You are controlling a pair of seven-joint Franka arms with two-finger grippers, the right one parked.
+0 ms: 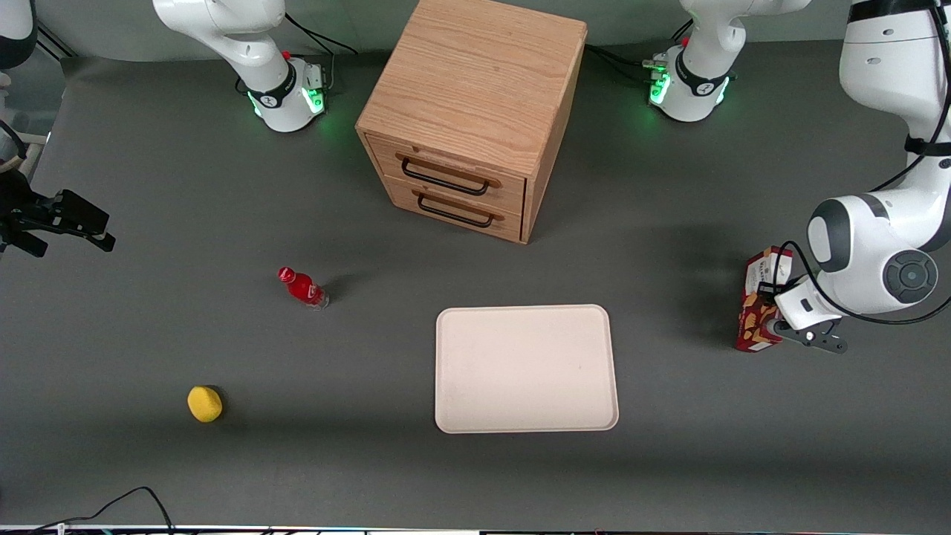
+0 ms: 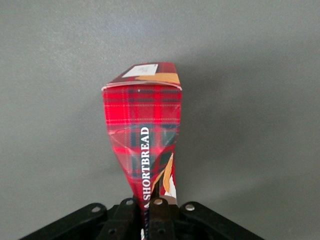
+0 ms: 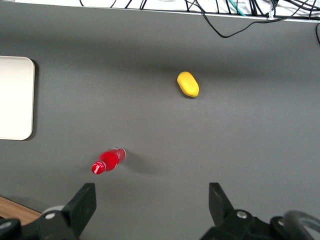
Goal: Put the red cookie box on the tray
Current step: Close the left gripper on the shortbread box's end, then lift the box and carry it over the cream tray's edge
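From the front, the gripper (image 1: 776,327) is sitting at the working arm's end of the table, pressed against the box (image 1: 758,301), which is held up off the table there. The tray (image 1: 526,368) is lying flat and bare, well apart from the box, toward the middle of the table and nearer the camera than the cabinet (image 1: 475,111). Nothing is resting on the tray yet, so I'd say the carry is not yet done.

Through the left wrist camera, the box (image 2: 145,135) is reaching away from the fingers (image 2: 159,210), which are squeezed together on its near end; the carton is visibly pinched narrow there. That is the worry, I think: the grip is biting only one end of a soft carton, so the box could swing, crumple further or slip out during the move to the tray, or land tilted on the rim.

From the parked arm's wrist, the tray's edge (image 3: 20,100) is just showing, with the bottle (image 3: 107,160) and the yellow thing (image 3: 188,84) lying well apart on the table.

Counting: one box, one tray, one cabinet with two drawers, one bottle, one yellow thing.
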